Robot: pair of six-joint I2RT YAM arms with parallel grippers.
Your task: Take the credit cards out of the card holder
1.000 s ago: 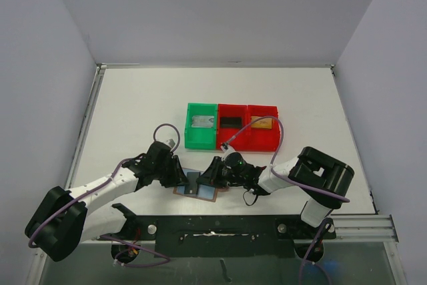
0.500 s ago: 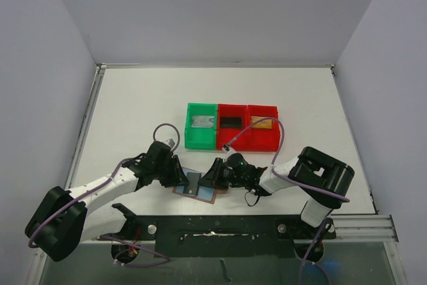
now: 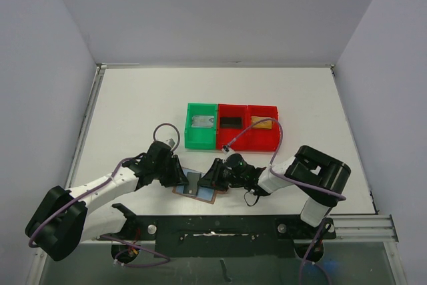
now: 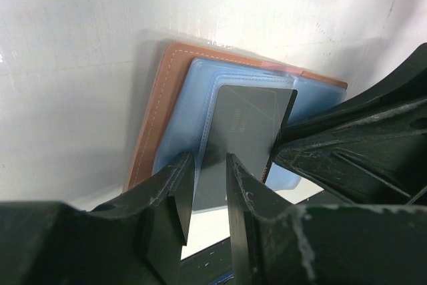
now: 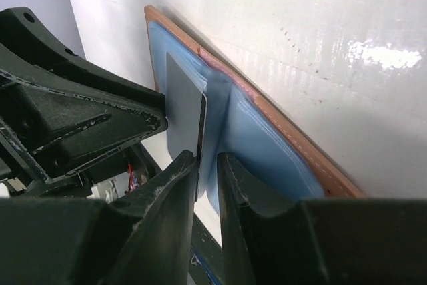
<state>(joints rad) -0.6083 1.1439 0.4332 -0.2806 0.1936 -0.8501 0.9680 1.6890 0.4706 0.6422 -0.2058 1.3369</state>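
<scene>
card holder [image 3: 202,195]: ends covered by left hand [image 3: 183,179] and right hand [image 3: 212,177] | dark card [image 4: 243,131]: lower edge behind fingers [image 4: 170,195]

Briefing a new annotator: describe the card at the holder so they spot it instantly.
Near the table's front edge, between left hand and right hand, lies a tan card holder. The dark grey card rests on its blue sleeves, the only visible card outside the bins.
</scene>
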